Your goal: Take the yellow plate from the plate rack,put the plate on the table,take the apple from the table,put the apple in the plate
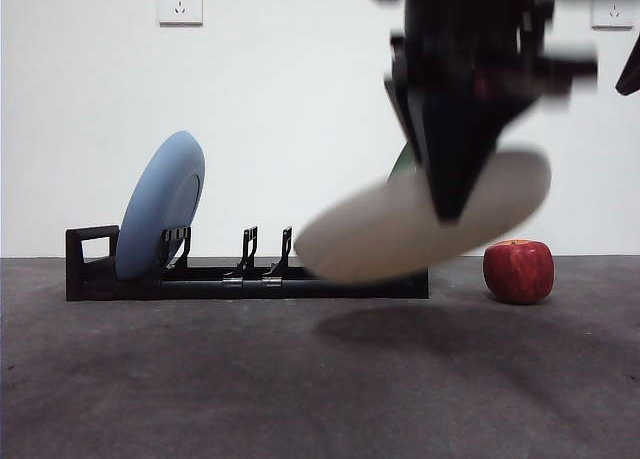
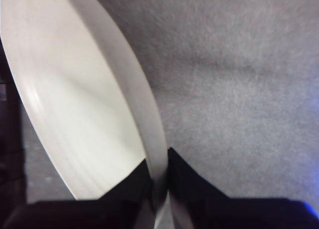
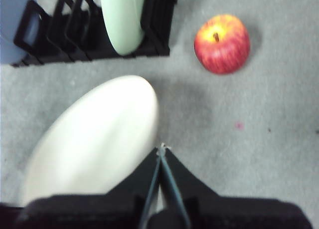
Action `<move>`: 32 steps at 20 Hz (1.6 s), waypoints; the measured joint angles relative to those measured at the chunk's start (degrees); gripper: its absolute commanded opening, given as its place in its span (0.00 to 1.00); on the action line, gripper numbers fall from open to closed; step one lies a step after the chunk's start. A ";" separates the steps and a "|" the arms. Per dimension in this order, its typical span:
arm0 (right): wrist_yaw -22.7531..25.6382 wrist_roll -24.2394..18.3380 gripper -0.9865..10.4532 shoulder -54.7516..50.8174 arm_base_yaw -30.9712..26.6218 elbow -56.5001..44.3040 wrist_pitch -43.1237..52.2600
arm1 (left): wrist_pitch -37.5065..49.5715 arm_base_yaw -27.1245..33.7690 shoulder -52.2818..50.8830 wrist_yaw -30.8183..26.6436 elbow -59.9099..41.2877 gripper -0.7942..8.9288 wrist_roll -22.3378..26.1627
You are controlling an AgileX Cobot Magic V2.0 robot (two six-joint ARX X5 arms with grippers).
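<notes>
Clamping the yellow plate (image 1: 400,229) by its rim, the left gripper (image 2: 159,181) held it tilted above the table (image 1: 200,379), the apple (image 1: 518,271) lying toward four o'clock, nearer the closed, empty right gripper (image 3: 160,154).

The cream plate (image 1: 400,234) is hanging tilted above the grey table (image 1: 200,379), before the black rack (image 1: 90,274); the red apple (image 1: 518,271) is sitting right.

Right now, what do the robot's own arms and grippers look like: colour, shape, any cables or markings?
Both are matte black. The left gripper has two wedge-shaped jaws tapering to narrow tips. The right gripper has matching jaws with thin bluish-grey inner edges. From the front, the working arm is a blurred, blocky black mass with a reddish spot. A black cable loop shows at the top of the arm.
</notes>
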 measured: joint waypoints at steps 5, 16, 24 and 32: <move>1.27 0.37 0.08 0.00 0.00 0.00 0.77 | 2.40 -1.75 5.20 -0.37 -0.24 0.07 0.24; 2.16 0.52 0.08 0.02 0.00 0.00 0.59 | 3.72 -1.36 10.36 -4.52 -0.20 0.25 1.99; 2.19 0.50 0.08 0.00 0.00 0.00 -0.39 | 2.56 -0.63 10.58 -3.23 -0.22 0.73 -0.48; 2.19 0.50 0.08 0.00 0.00 0.00 -0.55 | -1.40 -0.63 2.95 0.90 -0.22 0.72 -2.64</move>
